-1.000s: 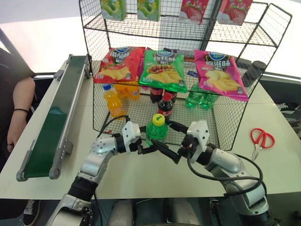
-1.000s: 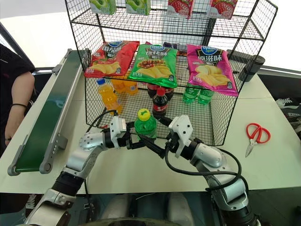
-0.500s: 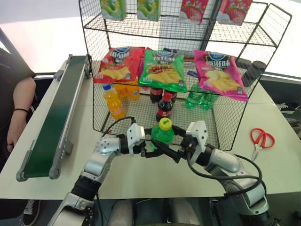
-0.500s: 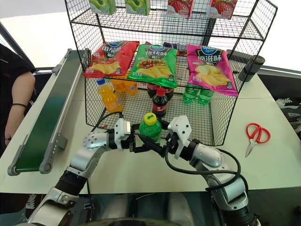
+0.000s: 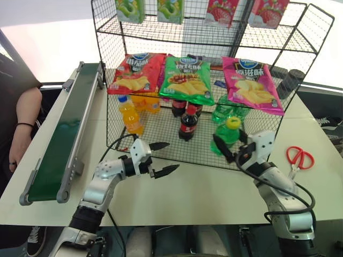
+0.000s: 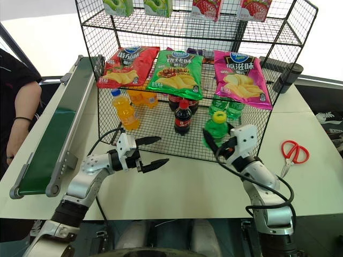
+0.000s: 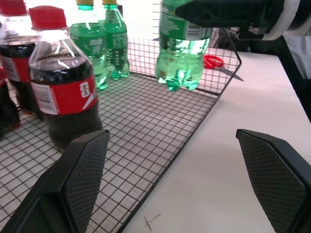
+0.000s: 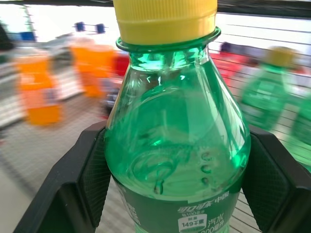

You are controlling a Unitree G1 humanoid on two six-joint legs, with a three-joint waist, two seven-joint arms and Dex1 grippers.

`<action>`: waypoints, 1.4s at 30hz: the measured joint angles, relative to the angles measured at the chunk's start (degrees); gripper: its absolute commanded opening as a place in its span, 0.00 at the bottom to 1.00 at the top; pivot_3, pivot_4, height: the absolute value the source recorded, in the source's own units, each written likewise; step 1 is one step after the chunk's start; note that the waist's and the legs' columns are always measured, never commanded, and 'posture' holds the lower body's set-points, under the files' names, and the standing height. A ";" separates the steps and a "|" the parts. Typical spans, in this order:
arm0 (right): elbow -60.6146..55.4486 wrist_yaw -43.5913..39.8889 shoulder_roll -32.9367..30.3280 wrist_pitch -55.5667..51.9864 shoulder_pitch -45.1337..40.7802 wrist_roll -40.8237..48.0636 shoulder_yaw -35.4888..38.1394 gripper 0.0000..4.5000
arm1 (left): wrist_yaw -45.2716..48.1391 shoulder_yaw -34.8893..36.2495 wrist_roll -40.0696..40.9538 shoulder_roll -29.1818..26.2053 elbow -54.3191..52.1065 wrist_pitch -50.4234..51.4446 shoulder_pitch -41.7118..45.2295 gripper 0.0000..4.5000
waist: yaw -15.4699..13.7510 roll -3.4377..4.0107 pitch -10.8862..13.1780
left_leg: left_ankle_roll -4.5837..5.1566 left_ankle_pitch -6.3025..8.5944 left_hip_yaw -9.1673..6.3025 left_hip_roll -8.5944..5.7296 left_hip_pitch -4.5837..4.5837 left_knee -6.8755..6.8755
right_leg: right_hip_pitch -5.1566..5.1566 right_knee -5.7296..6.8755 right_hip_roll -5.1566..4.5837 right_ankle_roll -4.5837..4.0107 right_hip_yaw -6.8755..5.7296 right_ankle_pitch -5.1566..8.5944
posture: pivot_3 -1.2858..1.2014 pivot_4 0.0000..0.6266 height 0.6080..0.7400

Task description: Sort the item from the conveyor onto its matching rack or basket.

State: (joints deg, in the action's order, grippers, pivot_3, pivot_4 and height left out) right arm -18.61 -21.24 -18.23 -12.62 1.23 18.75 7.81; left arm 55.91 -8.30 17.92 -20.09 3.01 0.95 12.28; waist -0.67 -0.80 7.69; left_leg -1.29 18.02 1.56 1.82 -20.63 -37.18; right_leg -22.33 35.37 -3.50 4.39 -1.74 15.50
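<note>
i see the green bottle [image 5: 227,135] with its yellow cap upright at centre right of the frame, clamped in my right gripper [image 5: 229,143] over the black wire rack's [image 5: 161,126] front edge, while the dark green conveyor [image 5: 63,134] runs empty along the left side.

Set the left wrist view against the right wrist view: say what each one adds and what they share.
Left wrist view adds: the open left gripper, a cola bottle, red scissors on the table. Right wrist view adds: the held bottle's yellow cap, blurred orange drink bottles. Shared: the green bottle clamped in the right gripper, and stored green bottles standing in the rack.
</note>
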 measured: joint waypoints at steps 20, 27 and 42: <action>27.97 7.21 5.93 13.23 -12.18 -6.25 1.84 0.99 | -2.16 1.19 2.12 -1.83 -7.66 3.25 -4.73 1.00 | 0.44 0.24 0.09 | 0.00 0.00 0.04 0.03 0.08 0.04 | 0.00 0.10 -0.06 0.00 0.05 0.00 | 0.52 0.24 1.00; 26.70 7.45 5.89 13.89 -10.98 -6.53 1.99 0.99 | -2.11 1.16 2.25 -1.84 -7.66 3.44 -4.75 1.00 | 0.41 0.24 0.09 | 0.00 0.00 0.03 0.04 0.09 0.04 | 0.01 0.10 -0.07 0.00 0.05 0.00 | 0.52 0.24 1.00; 3.12 3.91 0.52 12.29 4.60 -8.55 1.47 0.99 | -6.65 3.78 1.03 -3.69 -5.11 4.47 -4.74 1.00 | 0.17 0.26 0.05 | 0.00 0.00 0.03 0.04 0.10 0.05 | 0.01 0.08 -0.06 -0.01 0.05 0.01 | 0.52 0.24 1.00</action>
State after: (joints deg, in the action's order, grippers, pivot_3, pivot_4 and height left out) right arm -15.49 -17.33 -17.71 -0.33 5.83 10.20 9.28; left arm 49.26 -4.52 18.95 -23.79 -2.09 5.42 7.55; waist -0.50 -0.55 7.74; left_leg -1.29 18.02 1.59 1.86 -20.53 -37.13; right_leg -22.32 35.44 -3.56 4.38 -1.70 15.51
